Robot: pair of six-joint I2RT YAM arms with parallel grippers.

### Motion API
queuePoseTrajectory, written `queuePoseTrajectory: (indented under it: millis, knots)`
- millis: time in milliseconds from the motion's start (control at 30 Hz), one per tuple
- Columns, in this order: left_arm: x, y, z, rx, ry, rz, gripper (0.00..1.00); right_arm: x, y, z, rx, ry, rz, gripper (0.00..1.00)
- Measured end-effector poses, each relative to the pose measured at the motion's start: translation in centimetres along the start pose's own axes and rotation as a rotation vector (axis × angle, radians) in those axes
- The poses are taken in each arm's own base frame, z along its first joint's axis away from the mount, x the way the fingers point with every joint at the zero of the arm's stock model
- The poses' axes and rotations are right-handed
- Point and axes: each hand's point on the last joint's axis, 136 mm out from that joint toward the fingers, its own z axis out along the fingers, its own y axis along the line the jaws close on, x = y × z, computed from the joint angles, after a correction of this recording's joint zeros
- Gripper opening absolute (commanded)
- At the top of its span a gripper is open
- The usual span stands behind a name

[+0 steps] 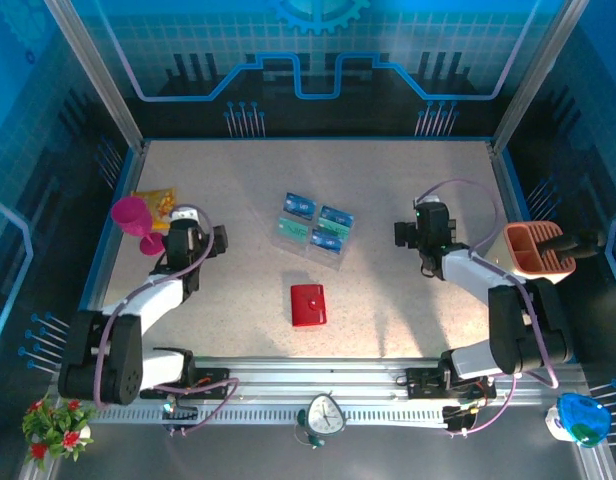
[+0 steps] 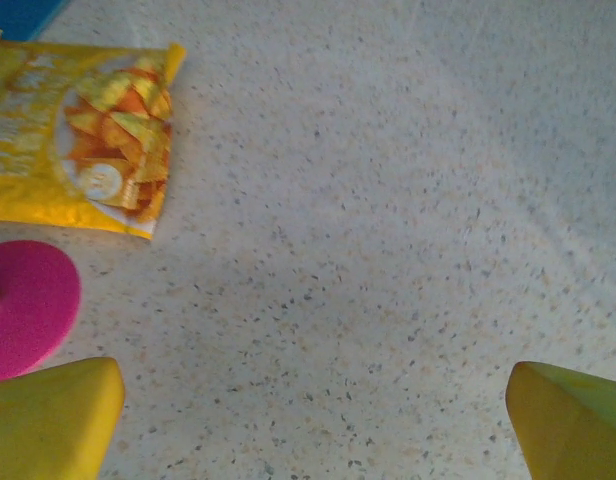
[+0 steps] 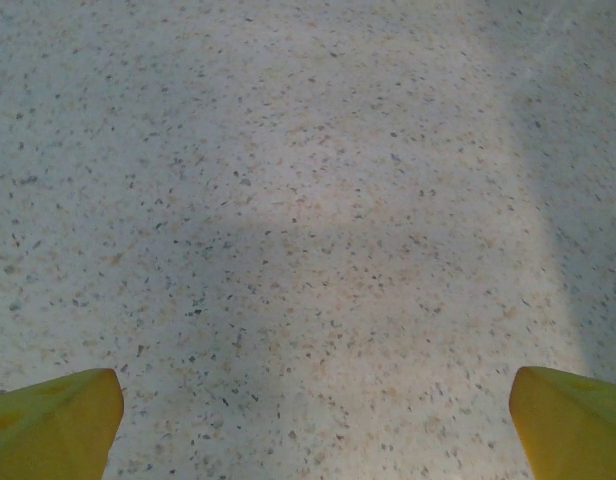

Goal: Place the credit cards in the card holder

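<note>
Left end effector [image 2: 313,425] is wide open and holds nothing, over the tabletop [image 1: 388,190] near a yellow packet [image 2: 78,130] and a pink cup [image 2: 23,305]. Right end effector [image 3: 313,425] is wide open too, holding nothing. Four credit cards [image 1: 314,226] lie together mid-tabletop. The red card holder [image 1: 308,305] lies near them, closer to the arms.

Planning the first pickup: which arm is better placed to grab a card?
Right, narrowly: both grippers are open and empty, but the right gripper looks slightly nearer the credit cards; a pink goblet stands beside the left gripper.
</note>
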Motion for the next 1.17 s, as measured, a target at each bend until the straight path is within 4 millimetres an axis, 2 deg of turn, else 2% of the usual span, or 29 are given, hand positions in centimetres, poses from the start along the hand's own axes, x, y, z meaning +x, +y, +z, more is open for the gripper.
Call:
queuePoseTrajectory:
  millis: [100,267,333,433,600,700,1167]
  knots:
    - [0.6,-0.6,1.1,0.036,-0.02,0.025,0.99,0.6,0.9,0.5,-0.058,-0.075,-0.033,1.0]
    - [-0.7,-1.4,1.8,0.108,-0.139,0.012,0.99,2.5,1.0,1.1,-0.118,-0.186,-0.014,1.0]
    - [-0.3,-1.8,2.2,0.132,-0.169,0.012,0.99,3.0,1.2,1.3,-0.137,-0.196,-0.014,1.0]
    - [1.5,-2.0,2.9,0.148,-0.132,0.022,0.99,1.8,1.7,1.1,-0.17,-0.243,-0.014,1.0]
    - [0.0,-2.5,3.0,0.169,-0.168,0.02,0.99,-0.3,0.8,1.1,-0.175,-0.301,0.017,1.0]
    - [-0.6,-2.6,3.0,0.172,-0.183,0.019,0.99,-0.4,0.9,1.0,-0.176,-0.306,0.018,1.0]
    - [-0.6,-2.7,3.0,0.173,-0.184,0.019,0.99,-0.5,1.1,1.0,-0.197,-0.31,0.016,1.0]
